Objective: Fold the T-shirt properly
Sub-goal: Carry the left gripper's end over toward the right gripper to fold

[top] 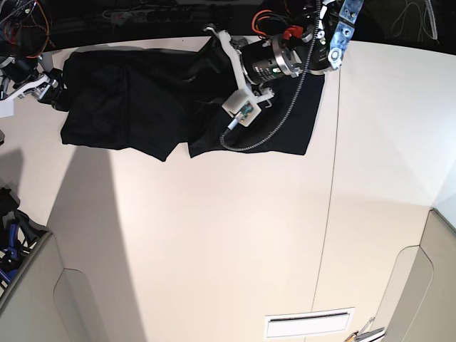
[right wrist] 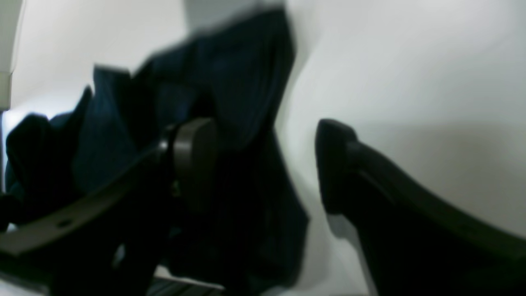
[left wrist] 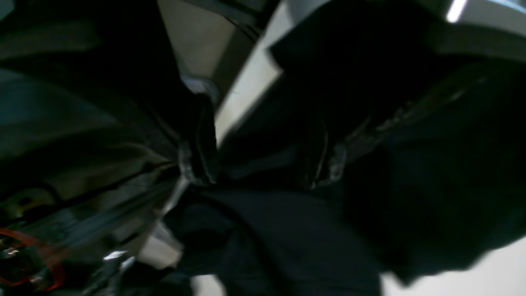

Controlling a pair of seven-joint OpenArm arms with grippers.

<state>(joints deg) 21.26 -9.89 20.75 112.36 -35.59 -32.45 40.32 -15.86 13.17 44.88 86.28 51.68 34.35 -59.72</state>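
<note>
The black T-shirt [top: 135,100] lies wrinkled and partly bunched along the far edge of the white table [top: 214,235]. My right gripper [top: 55,91] is at the shirt's left end. In the right wrist view my right gripper [right wrist: 263,164] is open, with the shirt's edge [right wrist: 230,82] lying between the fingers [right wrist: 193,156]. My left gripper [top: 212,44] is over the shirt's upper middle. In the dim left wrist view my left gripper [left wrist: 261,160] has its fingers [left wrist: 197,152] apart, with black cloth [left wrist: 287,230] between and below them.
Cables and electronics [top: 278,28] crowd the table's far edge behind the left arm. A seam [top: 329,214] runs down the table. A white slotted plate [top: 310,326] sits near the front edge. Blue items [top: 7,246] lie off the table's left side.
</note>
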